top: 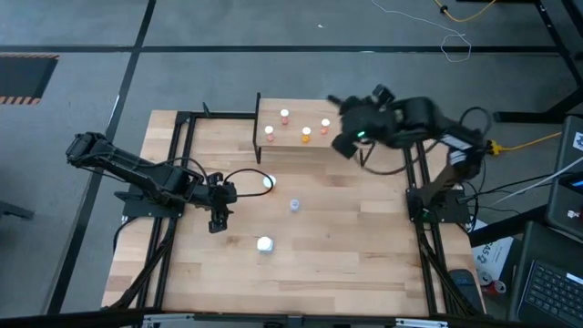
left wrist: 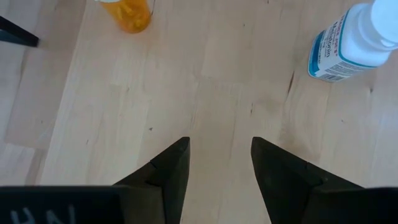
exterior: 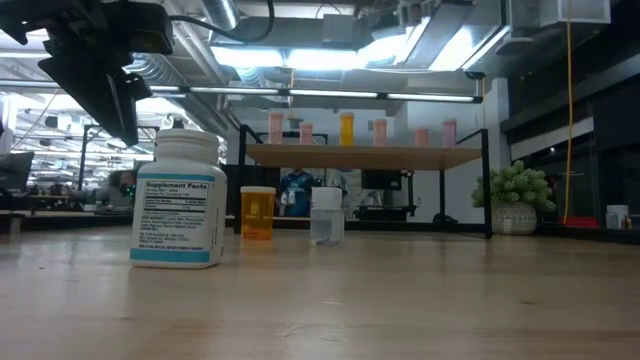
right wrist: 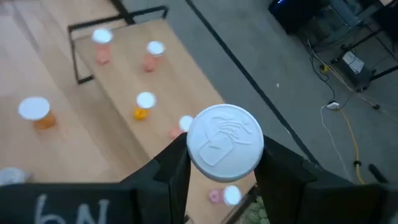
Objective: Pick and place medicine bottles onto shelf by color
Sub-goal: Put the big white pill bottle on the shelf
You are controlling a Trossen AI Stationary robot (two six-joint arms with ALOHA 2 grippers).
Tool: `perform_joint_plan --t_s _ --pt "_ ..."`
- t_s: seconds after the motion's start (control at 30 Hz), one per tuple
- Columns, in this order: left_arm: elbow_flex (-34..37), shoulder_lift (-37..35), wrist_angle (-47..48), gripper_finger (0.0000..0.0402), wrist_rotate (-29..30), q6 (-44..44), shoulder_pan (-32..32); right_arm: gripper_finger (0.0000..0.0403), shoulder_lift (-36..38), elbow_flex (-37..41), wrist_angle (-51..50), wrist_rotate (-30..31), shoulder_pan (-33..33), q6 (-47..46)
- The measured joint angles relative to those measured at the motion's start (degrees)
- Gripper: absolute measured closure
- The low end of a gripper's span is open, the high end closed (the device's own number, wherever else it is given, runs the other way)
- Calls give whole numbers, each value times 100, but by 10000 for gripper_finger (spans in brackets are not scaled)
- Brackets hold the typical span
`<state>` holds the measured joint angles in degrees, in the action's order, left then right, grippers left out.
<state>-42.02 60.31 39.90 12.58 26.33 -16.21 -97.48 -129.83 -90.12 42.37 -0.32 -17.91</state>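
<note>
The white cap (right wrist: 225, 147) sits nearest, pinched between the right gripper (top: 344, 144)'s fingers; we hold a bottle above the shelf (top: 314, 134)'s right end. We judge the main risk is the shelf: it is narrow and crowded, so lowering could knock a standing bottle off, or we could set ours among the wrong colour, since we cannot see its body. The left gripper (left wrist: 220, 163) hangs spread and empty over the table, the white bottle (left wrist: 351, 43) and orange bottle (left wrist: 130, 12) ahead of it. Smallest risk: our cap grip slipping.
</note>
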Motion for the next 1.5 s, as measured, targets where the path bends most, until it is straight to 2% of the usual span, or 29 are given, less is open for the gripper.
perform_joint_plan --t_s 0.1,0.17,0.33,0.4,0.53,0.6,0.73,0.83,1.0,1.33,1.5 --pt "0 0 -3 235 2 0 0 254 389 229 21 -61 -62 -71" --pt "0 0 -3 235 4 0 0 254 717 676 26 -91 -69 -267" --pt "0 0 -6 235 7 0 0 254 1809 2677 452 -104 14 -1082" --pt "0 0 -9 235 30 0 0 254 2216 3583 1226 -194 36 -1151" --pt "0 0 -9 235 52 2 -2 254 2780 5173 3344 -886 -44 -407" --pt "0 0 -9 235 52 4 -2 254 2875 5772 4151 -1190 -158 -60" --pt "0 0 -9 235 52 6 -2 254 2860 6594 5119 -1487 -428 266" --pt "0 0 -12 235 51 7 0 254 2849 6928 5513 -1704 -663 331" --pt "0 0 -13 235 50 7 0 254 2849 7002 5618 -1756 -1155 364" --pt "0 0 -18 235 50 9 0 254 2586 7004 5717 -2944 -2143 492" --pt "0 0 -18 235 50 9 -2 254 2417 7004 5762 -3043 -2268 499"
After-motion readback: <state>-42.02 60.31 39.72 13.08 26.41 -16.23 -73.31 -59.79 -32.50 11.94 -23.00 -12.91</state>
